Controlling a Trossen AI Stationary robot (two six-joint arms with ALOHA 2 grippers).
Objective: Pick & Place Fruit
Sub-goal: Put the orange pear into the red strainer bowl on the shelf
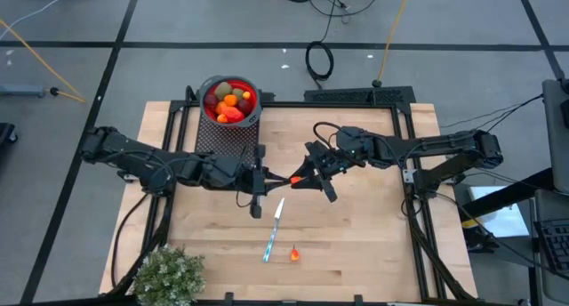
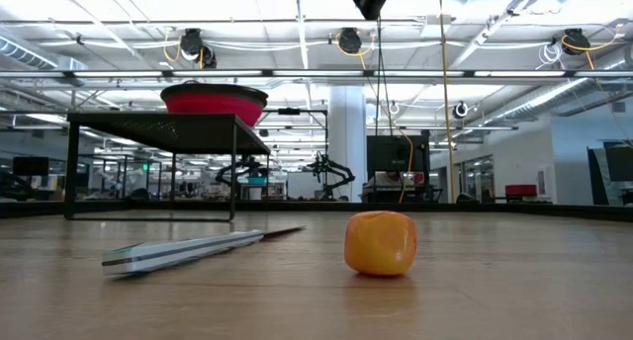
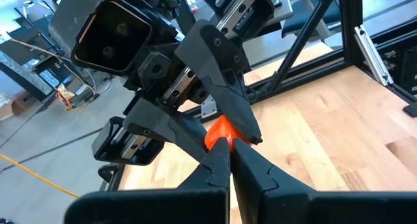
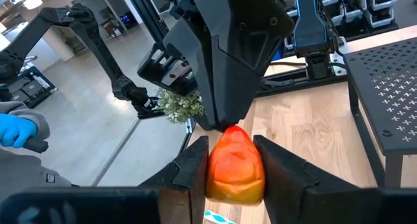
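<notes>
High above the middle of the table my two grippers meet tip to tip. My right gripper [image 1: 300,176] is shut on an elongated orange-red fruit [image 4: 236,164]. My left gripper [image 3: 228,146] is shut, and its fingertips stand at the fruit's pointed end [image 3: 219,129]. A red bowl [image 1: 231,100] filled with several more fruits sits on a black mesh stand [image 1: 233,137] at the far left. A small orange fruit piece [image 2: 381,243] lies on the table near the front. My right gripper pinches the orange-red fruit's two long sides [image 4: 215,170] between its two fingers. The fingers come level from the table's right and lie along the fruit. It is lifted clear, its pointed end toward the left gripper. My left gripper's shut fingertips [image 3: 220,154] meet the fruit's pointed end [image 4: 229,129], level from the table's left. Whether they pinch any of it I cannot tell.
A knife [image 1: 274,230] lies on the wood beside the orange piece [image 1: 294,252]. A bushy grey-green plant [image 1: 169,275] stands at the near left corner. Black frame rails [image 1: 413,208] run along both table sides.
</notes>
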